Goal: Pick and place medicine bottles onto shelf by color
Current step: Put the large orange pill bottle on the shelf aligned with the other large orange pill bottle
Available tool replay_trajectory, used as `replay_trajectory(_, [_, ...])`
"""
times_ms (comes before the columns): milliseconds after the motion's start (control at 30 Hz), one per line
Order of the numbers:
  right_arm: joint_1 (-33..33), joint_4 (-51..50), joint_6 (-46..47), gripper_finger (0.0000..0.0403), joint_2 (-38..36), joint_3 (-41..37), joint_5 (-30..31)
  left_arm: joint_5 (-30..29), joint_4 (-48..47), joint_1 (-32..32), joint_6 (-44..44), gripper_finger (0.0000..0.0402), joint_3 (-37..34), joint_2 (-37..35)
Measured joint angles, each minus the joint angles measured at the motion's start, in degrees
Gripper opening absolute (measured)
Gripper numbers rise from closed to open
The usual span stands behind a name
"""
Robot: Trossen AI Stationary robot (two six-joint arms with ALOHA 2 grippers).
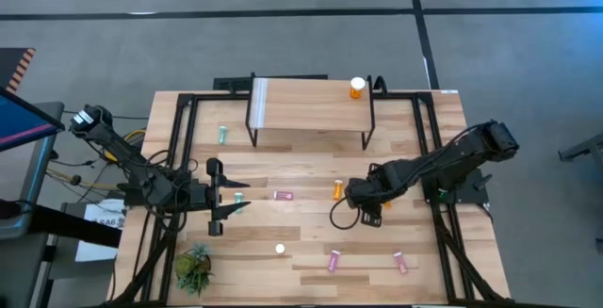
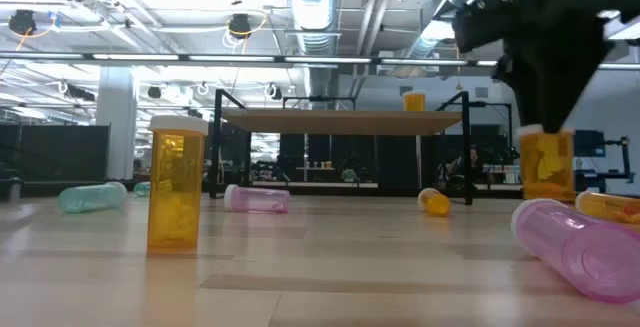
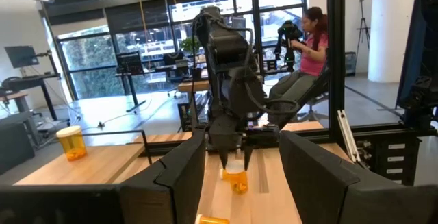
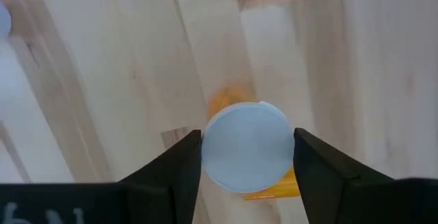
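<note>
right hand (image 4: 248, 157) — fingers closed against the cap of an upright orange bottle (image 4: 248, 150) | left hand (image 1: 226, 198) — open, empty

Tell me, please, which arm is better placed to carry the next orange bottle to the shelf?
Right: the right gripper already brackets an upright orange bottle, fingers against its white cap. The left gripper holds nothing.

The right arm is reaching in from the right of the high view, elbow bent, with the right gripper (image 1: 367, 206) pointing straight down right of centre; its fingers (image 4: 179, 169) are pressing both sides of the white cap of an upright orange bottle (image 4: 248, 147). The left arm is held high at the left, the left gripper (image 1: 219, 198) standing open.
</note>
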Motion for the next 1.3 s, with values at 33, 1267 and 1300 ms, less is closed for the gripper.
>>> replay_trajectory(33, [-0.59,-0.48,-0.62,0.0208,0.0,0.78,0.01,-0.02,0.02,0.0,-0.02,0.0179,0.0,0.0])
replay_trajectory(1267, [-43.73,-13.52,-23.71,0.0215,-0.11,31.15,-1.55,1.29,-0.02,0.8,-0.37,0.0179,0.02,0.0])
replay_trajectory(1300, [-44.72,-13.52,-23.51,0.0215,-0.09,31.15,-1.55,1.67,-0.01,1.0,-0.39,0.0179,0.02,0.0])
